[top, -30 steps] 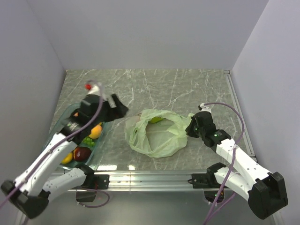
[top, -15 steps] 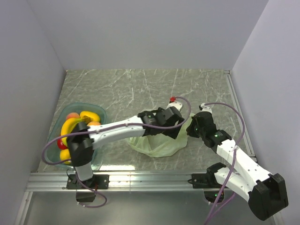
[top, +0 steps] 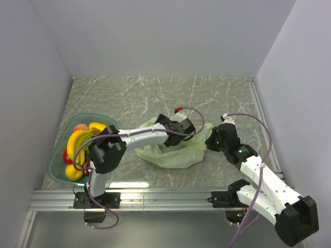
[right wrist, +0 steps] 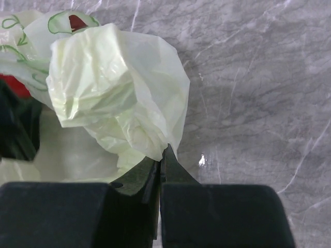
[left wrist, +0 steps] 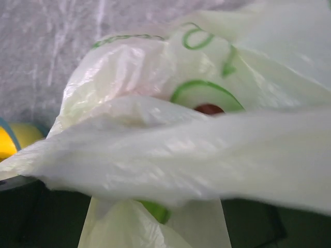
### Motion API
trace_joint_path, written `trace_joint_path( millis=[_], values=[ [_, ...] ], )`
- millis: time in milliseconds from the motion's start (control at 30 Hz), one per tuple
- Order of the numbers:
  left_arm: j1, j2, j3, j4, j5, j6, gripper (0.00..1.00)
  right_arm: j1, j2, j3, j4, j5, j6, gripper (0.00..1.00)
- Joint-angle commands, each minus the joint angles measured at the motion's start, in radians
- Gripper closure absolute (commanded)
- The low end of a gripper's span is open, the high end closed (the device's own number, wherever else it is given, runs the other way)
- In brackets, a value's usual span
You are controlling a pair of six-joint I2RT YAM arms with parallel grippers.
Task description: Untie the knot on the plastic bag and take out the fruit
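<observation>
At the left, the fruit (top: 81, 140), bananas and a red apple among it, lies in a blue tray (top: 56, 168). The left gripper (top: 180, 135) reaches into the plastic bag (top: 173, 154) mid-table. Its jaws look spread wide with film draped across them, seemingly gripping nothing. To the right, the right gripper (right wrist: 161, 156) is clamped tight on the bag's bunched edge.

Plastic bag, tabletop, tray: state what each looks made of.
The plastic bag looks like thin pale-green plastic film: translucent, crinkled, softly shiny. The tabletop is grey, white-veined and glossy: marble or a marble-look laminate, cannot tell which. The tray seems transparent teal plastic, its rim see-through.
</observation>
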Motion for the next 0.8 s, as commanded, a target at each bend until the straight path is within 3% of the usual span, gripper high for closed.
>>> trace_joint_path(
  millis=[0,100,567,667,767],
  values=[
    [0.040,-0.008,-0.030,0.073,-0.105,0.049,0.05,-0.008,-0.017,-0.005,0.020,-0.022,0.004,1.00],
    [0.061,-0.002,-0.056,0.127,-0.082,0.093,0.01,-0.006,-0.011,-0.006,0.023,-0.030,0.002,1.00],
    [0.186,0.080,-0.121,0.319,0.074,0.165,0.02,-0.001,0.010,-0.026,0.047,-0.125,-0.019,1.00],
    [0.190,0.083,-0.115,0.337,0.107,0.171,0.12,-0.001,0.012,-0.023,0.040,-0.121,-0.027,1.00],
    [0.190,0.058,-0.113,0.329,0.165,0.147,0.31,-0.001,0.012,-0.018,0.032,-0.113,-0.033,1.00]
  ],
)
